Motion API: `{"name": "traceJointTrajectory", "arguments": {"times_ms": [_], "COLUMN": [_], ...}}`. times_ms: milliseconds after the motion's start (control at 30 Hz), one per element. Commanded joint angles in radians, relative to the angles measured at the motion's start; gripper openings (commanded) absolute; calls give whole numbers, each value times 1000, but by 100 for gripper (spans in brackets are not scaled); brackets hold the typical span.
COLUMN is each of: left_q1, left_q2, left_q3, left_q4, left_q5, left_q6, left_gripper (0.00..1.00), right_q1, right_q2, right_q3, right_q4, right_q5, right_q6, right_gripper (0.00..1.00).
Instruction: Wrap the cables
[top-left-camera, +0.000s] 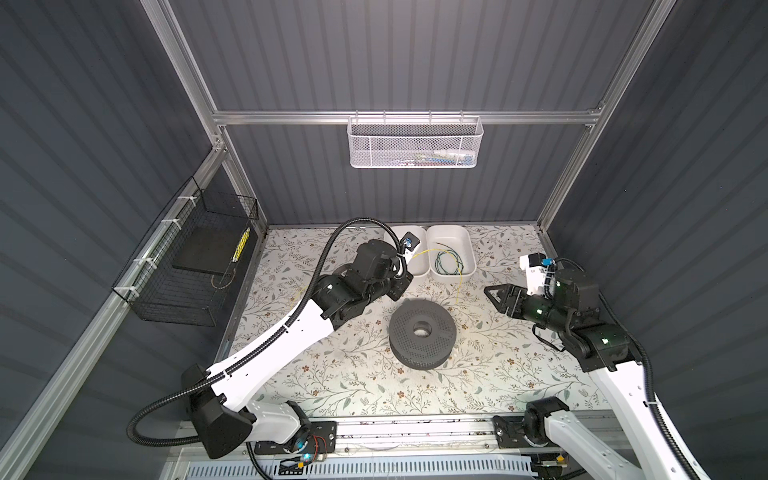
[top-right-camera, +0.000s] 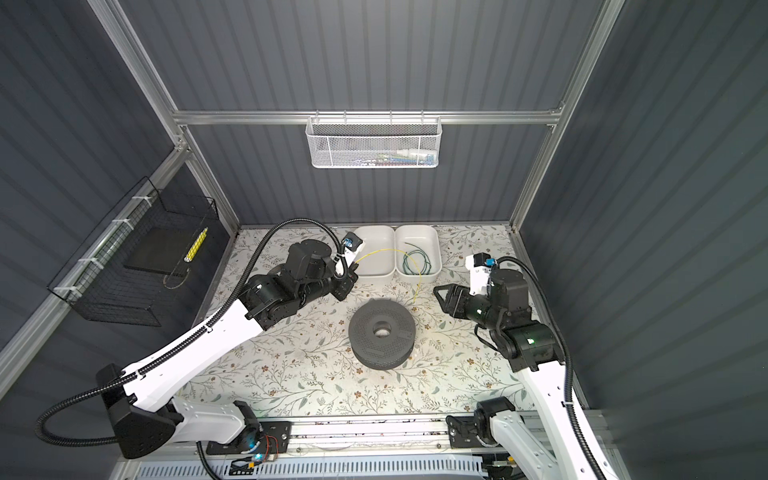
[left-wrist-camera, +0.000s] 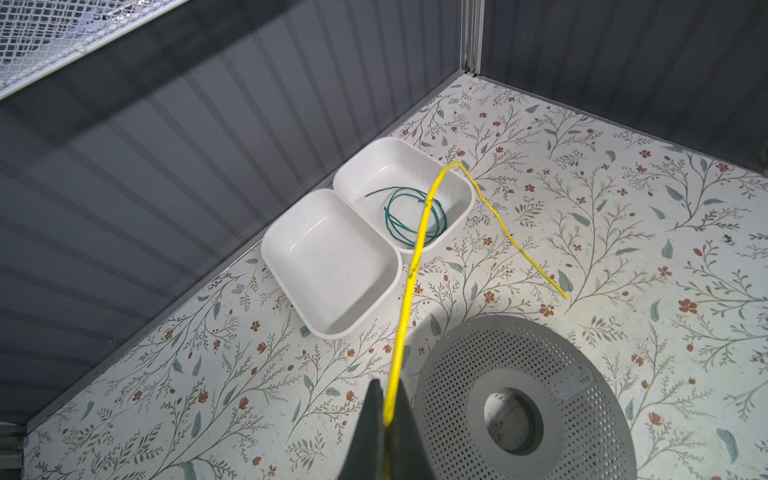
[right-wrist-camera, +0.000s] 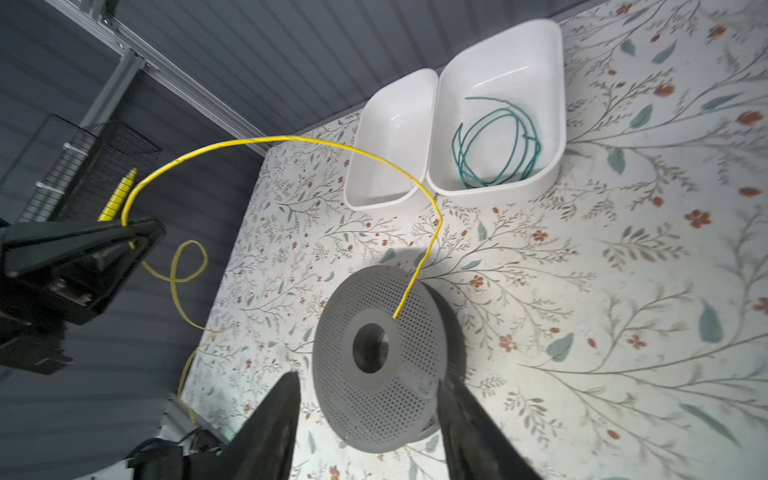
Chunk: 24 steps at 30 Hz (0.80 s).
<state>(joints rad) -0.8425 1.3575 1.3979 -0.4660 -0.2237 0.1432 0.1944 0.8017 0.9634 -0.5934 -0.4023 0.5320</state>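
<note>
Left gripper (left-wrist-camera: 388, 399) is clamped tight on the yellow cable (left-wrist-camera: 409, 286), jaws closed right on it, hovering just behind the grey spool (top-left-camera: 422, 332) that lies flat mid-table. From there the yellow arcs up over the two white trays (top-left-camera: 451, 277) at the back and drops down again, loose end near the spool's far right side. Can't tell if it touches the mat. Another stretch loops down on the gripper's other side. Green cable (top-left-camera: 446, 262) sits coiled in the right tray. Right gripper (right-wrist-camera: 368, 376) is partly open, holding nothing, off to the spool's right and pointed at it, not touching.
</note>
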Motion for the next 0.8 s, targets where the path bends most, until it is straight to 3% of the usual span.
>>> {"name": "traceJointTrajectory", "arguments": {"times_ms": [0, 133, 200, 267, 367, 467, 633, 767], "left_q1": [6, 5, 6, 5, 5, 5, 6, 6], "left_q2": [-12, -41, -55, -65, -84, -106, -111, -123], "left_q3": [26, -56, -83, -97, -123, -147, -128, -122], "left_q4": [53, 141, 171, 188, 214, 242, 218, 209], "left_q5": [20, 48, 71, 87, 115, 134, 136, 149], "left_q6": [-31, -34, -33, -33, -40, -51, -53, -49], "left_gripper": [0, 0, 0, 0, 0, 0, 0, 0], "right_q1": [-2, -3, -2, -4, -4, -4, -4, -3], "right_q2": [-23, -117, -147, -145, -115, -50, 105, 182], "right_q3": [19, -167, -243, -282, -296, -237, -126, -63], "right_q4": [28, 360, 471, 546, 592, 515, 325, 212], "right_q5": [5, 25, 112, 168, 215, 243, 155, 121], "right_q6": [264, 695, 876, 994, 1073, 970, 596, 386], "right_gripper": [60, 66, 69, 71, 74, 74, 66, 59]}}
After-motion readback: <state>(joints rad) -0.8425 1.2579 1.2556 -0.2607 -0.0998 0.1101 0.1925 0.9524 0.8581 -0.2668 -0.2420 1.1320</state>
